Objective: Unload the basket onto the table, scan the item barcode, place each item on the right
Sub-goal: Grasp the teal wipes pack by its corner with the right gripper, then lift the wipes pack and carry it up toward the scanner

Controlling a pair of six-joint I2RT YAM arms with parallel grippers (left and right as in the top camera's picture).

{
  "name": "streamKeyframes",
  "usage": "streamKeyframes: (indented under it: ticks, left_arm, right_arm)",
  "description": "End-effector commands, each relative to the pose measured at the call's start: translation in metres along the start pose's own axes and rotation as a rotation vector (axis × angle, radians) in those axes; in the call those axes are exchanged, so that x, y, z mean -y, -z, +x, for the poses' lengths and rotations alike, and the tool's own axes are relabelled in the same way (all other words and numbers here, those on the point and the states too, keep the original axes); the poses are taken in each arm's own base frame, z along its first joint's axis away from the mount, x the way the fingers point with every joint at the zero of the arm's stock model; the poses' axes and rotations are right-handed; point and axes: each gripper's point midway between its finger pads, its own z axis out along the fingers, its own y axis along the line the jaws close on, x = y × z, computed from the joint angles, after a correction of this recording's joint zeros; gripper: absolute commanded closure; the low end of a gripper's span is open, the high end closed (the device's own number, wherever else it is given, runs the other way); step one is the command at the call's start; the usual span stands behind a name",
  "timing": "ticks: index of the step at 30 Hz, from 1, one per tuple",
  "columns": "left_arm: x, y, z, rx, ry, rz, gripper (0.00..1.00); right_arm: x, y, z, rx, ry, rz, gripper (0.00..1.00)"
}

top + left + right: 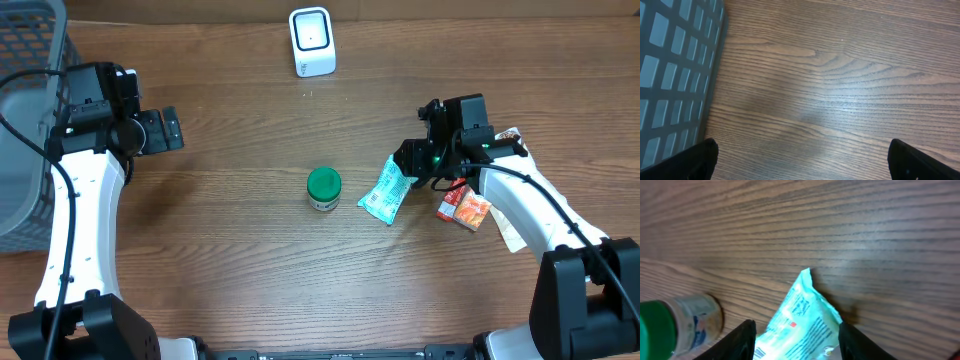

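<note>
**mako:** ok where's the packet (386, 192) sitting right now? can't make it out on my screen

**rin:** it's on the table (250, 280), a bit right of center. It's just right of the jar (323, 188) with the green lid, near it but not touching. Teal wrapper, lying at a slant, with one corner pointing toward the far side. The scanner (311, 42) stands upright at the far edge, well apart from the packet.

**mako:** and the right gripper (796, 339) — is it holding the thing or not?

**rin:** jaws are parted, with the fingers above the packet, which lies on the table below them. In the wrist view the packet fills most of the gap, and its far tip is down on the wood. I can't tell whether the pads actually touch its edges, but the wrapper doesn't look pinched.

**mako:** left one?

**rin:** the left gripper (170, 130) is spread as wide as it goes, over the wood on the left side, near the basket (20, 150). Its wrist cam shows just the two fingertips in the bottom corners, with the basket's grid wall along the left edge and wood grain in between.

**mako:** anything else near the packet?

**rin:** a red pack (463, 208) lies to its right, partly under the right arm and apart from the packet. The jar is upright — lid facing the overhead cam.
</note>
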Motion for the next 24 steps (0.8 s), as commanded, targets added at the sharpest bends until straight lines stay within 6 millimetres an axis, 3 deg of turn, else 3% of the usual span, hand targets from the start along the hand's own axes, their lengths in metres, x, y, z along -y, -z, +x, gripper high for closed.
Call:
streamKeyframes:
  ticks: [1, 13, 19, 22, 24]
  left_arm:
    - [0.001, 0.0, -0.002, 0.002, 0.008, -0.001, 0.0]
    - [0.001, 0.0, -0.002, 0.002, 0.008, -0.001, 0.0]
    - [0.001, 0.0, -0.002, 0.002, 0.008, -0.001, 0.0]
    - [0.001, 0.0, -0.002, 0.002, 0.008, -0.001, 0.0]
    - [0.001, 0.0, -0.002, 0.002, 0.008, -0.001, 0.0]
  right_arm:
    - [0.014, -0.001, 0.002, -0.004, 0.031, 0.044, 0.45]
    - [0.033, -0.039, 0.036, -0.157, 0.004, 0.063, 0.49]
    - [0.038, -0.05, 0.055, -0.233, -0.018, 0.068, 0.63]
    - [0.038, -0.05, 0.056, -0.237, -0.019, 0.068, 0.8]
    - [0.036, -0.05, 0.052, -0.225, -0.016, 0.059, 0.85]
